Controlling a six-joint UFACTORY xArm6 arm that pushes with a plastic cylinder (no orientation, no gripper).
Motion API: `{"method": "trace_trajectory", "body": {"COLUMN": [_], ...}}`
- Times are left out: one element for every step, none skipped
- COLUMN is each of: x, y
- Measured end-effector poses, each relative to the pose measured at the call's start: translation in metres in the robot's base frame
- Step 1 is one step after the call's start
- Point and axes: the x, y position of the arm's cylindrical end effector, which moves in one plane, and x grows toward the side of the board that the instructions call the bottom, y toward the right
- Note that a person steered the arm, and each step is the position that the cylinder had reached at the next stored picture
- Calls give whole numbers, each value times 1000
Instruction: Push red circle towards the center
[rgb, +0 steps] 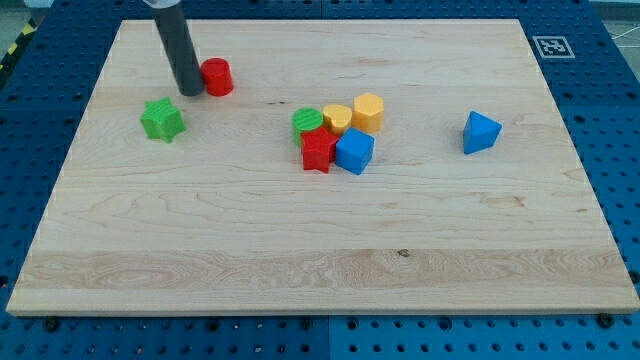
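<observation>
Looks like a robotics lab bench

Wooden board (320, 250) sits on a blue perforated table (600, 130), with a fiducial tag (549, 46) at the far right corner.

Upper left of the frame: the rod (178, 45) is cut off by the top edge. At centre, the green circle (307, 122) sits partly hidden behind the red star (318, 150).

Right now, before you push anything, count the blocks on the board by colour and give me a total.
Red: 2, the red circle beside my tip, which is at its left in the view, and the red star.
Green: 2, the green star and the green circle.
Yellow: 2, the yellow heart and the yellow hexagon.
Blue: 2, the blue cube and the blue triangle.
Total: 8
</observation>
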Motion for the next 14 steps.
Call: {"method": "trace_trajectory", "body": {"x": [2,-1,-9,-33,-57,-68,-64,-50,-19,3,10,3,-7,-18], "y": [17,21,13,2,-4,4,22,32,32,32,32,35,44,55]}}
